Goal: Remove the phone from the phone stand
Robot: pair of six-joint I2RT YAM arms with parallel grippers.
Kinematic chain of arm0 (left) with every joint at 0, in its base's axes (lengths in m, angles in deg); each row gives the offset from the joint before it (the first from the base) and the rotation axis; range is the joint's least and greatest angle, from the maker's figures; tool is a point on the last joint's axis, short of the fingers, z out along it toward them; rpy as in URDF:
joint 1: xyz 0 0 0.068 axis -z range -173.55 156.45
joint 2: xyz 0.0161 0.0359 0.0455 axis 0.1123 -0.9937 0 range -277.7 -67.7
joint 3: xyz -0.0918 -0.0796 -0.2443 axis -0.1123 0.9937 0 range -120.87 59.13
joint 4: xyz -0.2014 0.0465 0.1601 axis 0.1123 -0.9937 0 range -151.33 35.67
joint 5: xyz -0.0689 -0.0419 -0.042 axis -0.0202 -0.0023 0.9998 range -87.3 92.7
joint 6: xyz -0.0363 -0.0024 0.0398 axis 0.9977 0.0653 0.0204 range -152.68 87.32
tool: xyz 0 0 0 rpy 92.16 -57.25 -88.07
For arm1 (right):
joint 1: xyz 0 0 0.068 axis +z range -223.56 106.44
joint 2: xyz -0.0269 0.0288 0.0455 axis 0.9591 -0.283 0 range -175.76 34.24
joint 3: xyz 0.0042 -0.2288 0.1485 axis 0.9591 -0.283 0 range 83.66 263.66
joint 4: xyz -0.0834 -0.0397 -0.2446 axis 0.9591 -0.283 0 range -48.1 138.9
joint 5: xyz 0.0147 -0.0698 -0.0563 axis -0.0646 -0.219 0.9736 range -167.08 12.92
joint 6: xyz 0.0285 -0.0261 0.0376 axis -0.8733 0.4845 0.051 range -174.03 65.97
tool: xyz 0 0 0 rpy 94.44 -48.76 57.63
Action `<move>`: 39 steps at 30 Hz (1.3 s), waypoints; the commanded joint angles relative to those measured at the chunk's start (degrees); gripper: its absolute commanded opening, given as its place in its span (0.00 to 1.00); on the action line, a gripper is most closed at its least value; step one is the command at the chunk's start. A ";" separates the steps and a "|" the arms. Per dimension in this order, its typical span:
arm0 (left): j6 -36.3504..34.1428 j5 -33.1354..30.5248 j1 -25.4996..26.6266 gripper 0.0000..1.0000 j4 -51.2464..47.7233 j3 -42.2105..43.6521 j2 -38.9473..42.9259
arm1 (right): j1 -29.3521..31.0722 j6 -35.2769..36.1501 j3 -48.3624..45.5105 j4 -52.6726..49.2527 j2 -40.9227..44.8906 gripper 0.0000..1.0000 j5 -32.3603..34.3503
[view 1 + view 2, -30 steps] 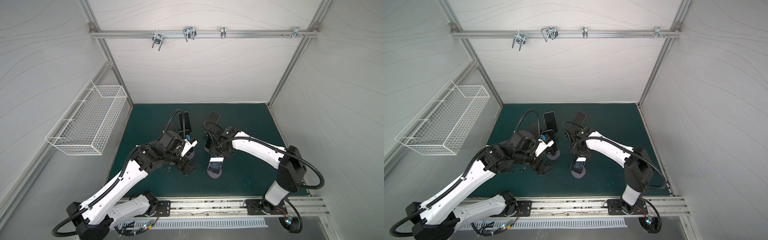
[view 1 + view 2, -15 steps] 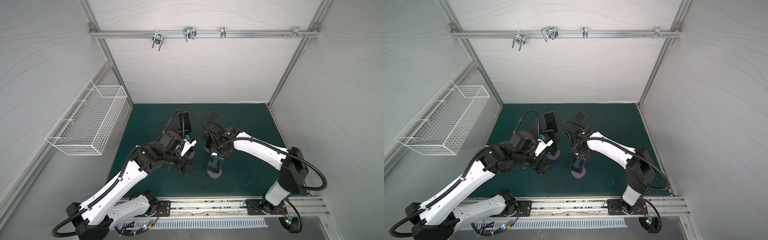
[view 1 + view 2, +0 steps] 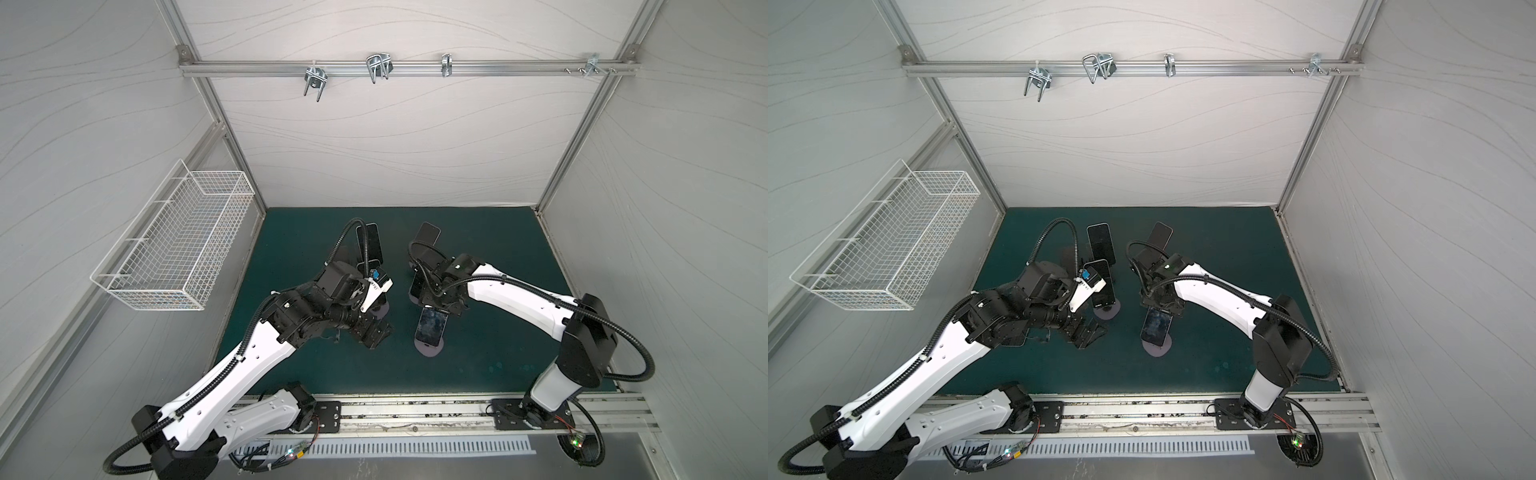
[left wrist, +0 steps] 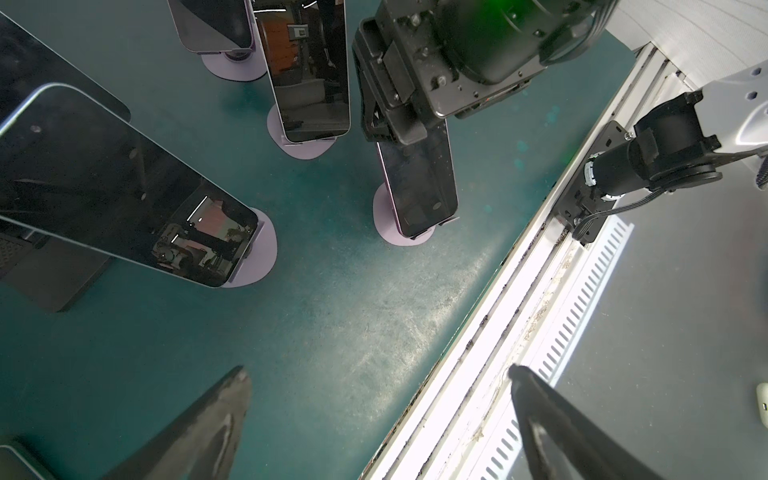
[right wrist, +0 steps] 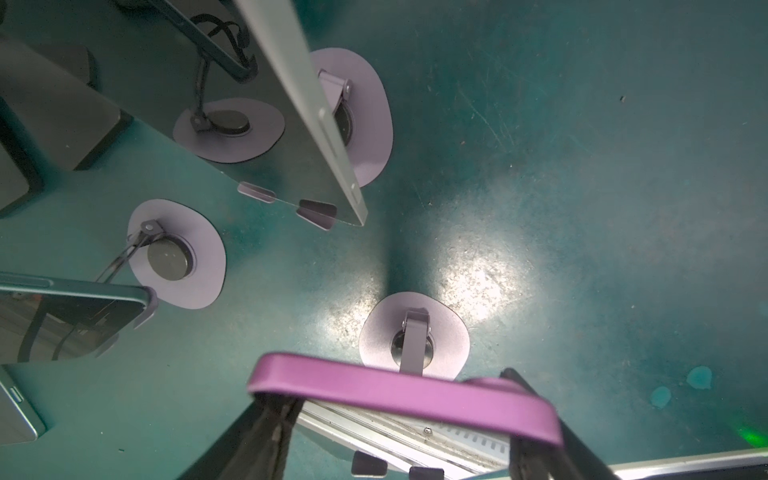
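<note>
Fingers (image 5: 253,444) of the right gripper (image 4: 395,129) are pinched across the long sides of the phone (image 4: 419,183), up near its top, and closed only as far as its width allows. It leans on the phone stand (image 4: 390,235) nearest the front rail (image 4: 519,291), with its bottom edge down at the stand's lip. I cannot tell whether it has cleared that lip.

I'd treat it as a stiff, fairly light slab with slick sides and a breakable glass face. A squeeze on the purple edges is right, and I'd draw it up along its lean rather than straight out. The stand looks light and hinged, so it may drag along or tip.

A neighbouring phone (image 4: 309,83) on its own stand sits just beside the gripper, and a larger one (image 4: 124,187) is farther off. My left gripper (image 4: 380,415) hangs spread wide and empty over the mat (image 4: 332,332) near the rail, clear of the lift.
</note>
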 commanded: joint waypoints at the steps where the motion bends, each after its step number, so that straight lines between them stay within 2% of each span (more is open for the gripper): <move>1: -0.51 -0.50 0.18 0.99 0.94 -1.20 0.44 | 0.35 0.23 1.47 -2.09 3.12 0.61 0.06; 29: -0.40 1.08 1.06 0.99 3.27 -2.96 -3.31 | 0.35 5.38 3.66 -4.11 5.21 0.59 -1.30; 39: 2.20 -2.07 6.33 0.99 6.16 -3.31 -6.22 | 0.35 10.16 2.28 -3.15 8.35 0.58 -1.59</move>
